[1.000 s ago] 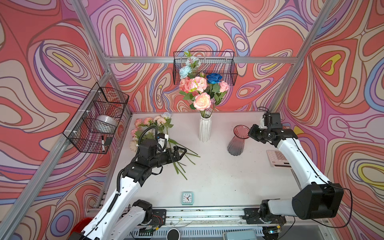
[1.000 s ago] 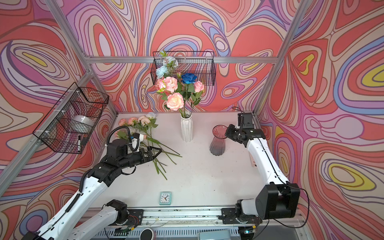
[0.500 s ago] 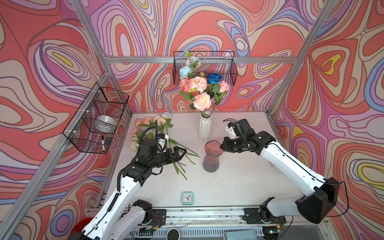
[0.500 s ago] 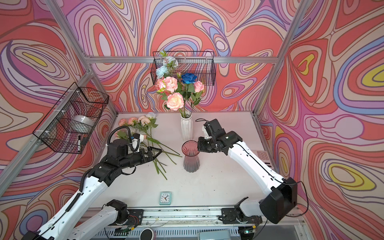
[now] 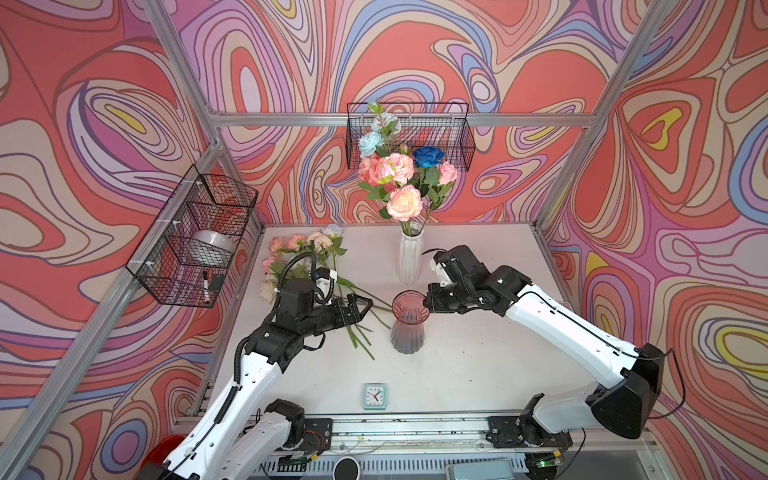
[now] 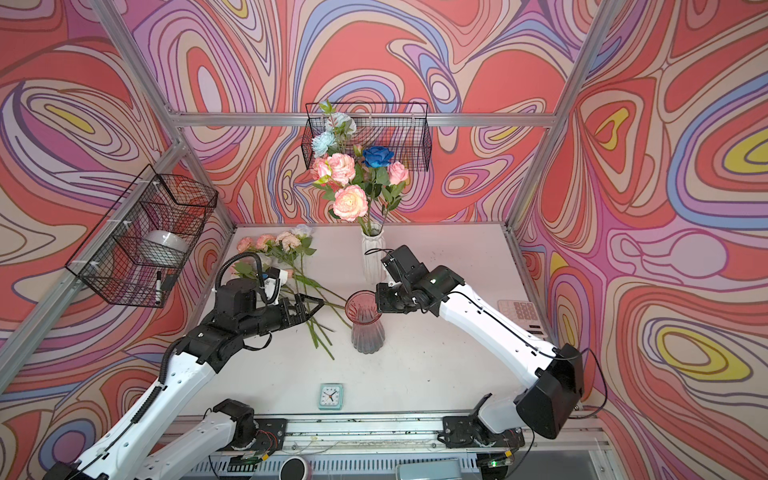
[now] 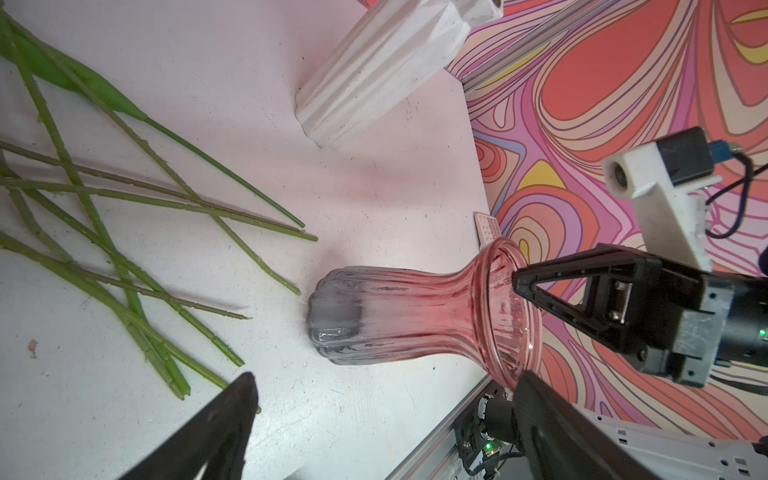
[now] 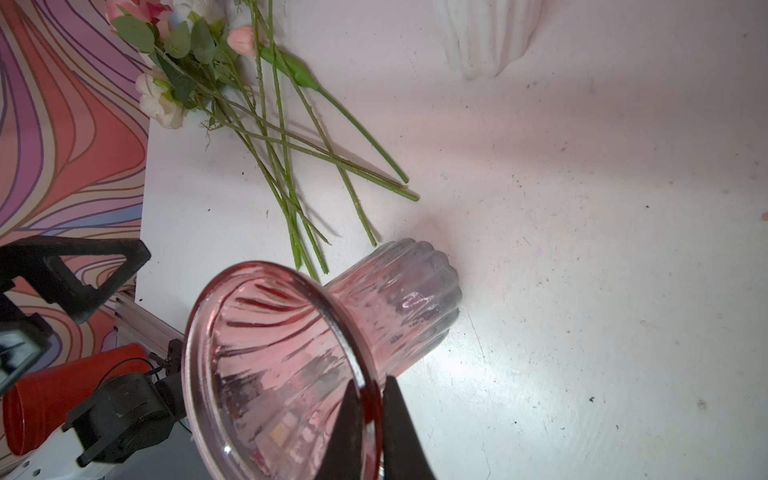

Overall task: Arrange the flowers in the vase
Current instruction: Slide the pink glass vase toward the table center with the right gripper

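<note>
Just by L pincer: flowers; R pincer clamps pink vase rim.

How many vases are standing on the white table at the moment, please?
2. A white ribbed ceramic vase stands at the back centre, holding artificial roses; a pink-tinted ribbed glass vase stands empty in front of it, its rim pinched by the right hand. None seems hidden.
</note>
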Controlling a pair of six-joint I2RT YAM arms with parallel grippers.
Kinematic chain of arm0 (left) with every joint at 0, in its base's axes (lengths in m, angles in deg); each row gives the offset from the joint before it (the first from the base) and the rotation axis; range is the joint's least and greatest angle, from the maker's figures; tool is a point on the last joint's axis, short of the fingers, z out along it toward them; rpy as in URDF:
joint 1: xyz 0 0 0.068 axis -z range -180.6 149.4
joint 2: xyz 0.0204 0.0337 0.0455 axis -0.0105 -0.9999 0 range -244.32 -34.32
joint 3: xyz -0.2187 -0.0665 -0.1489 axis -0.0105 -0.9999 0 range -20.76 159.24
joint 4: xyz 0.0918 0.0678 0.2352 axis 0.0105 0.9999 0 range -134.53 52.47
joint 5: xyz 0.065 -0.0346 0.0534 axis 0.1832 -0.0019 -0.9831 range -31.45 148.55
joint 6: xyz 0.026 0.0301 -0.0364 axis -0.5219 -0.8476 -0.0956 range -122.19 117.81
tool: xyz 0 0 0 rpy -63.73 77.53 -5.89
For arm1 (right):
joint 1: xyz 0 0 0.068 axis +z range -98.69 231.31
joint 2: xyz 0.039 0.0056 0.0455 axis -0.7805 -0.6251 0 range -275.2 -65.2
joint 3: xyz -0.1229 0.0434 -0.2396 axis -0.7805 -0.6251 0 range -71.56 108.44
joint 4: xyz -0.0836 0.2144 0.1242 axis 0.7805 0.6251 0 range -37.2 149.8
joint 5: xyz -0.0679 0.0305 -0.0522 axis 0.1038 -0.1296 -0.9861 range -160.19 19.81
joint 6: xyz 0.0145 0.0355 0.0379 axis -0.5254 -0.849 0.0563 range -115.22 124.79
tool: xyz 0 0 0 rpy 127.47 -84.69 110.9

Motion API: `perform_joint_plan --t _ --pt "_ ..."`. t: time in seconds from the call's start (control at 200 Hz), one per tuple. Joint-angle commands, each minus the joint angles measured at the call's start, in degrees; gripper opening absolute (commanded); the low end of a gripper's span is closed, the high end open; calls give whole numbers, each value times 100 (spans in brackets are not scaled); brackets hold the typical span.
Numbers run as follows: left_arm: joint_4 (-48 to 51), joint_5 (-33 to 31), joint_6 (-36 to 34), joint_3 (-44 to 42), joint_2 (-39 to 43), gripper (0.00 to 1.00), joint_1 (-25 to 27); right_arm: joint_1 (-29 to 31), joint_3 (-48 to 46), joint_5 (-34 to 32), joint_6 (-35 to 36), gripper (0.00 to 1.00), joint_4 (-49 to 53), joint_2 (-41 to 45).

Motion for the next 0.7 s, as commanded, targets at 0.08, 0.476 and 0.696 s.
perform_joint_plan --t 0.08,0.476,0.696 --pt "156 -53 -88 93 -8 98 2 146 -231 41 -234 0 491 228" --pt "142 -152 29 146 -95 98 4 155 41 -473 -2 54 369 492" --pt "119 -1069 143 137 -395 83 -172 154 -218 -828 206 46 -264 1223"
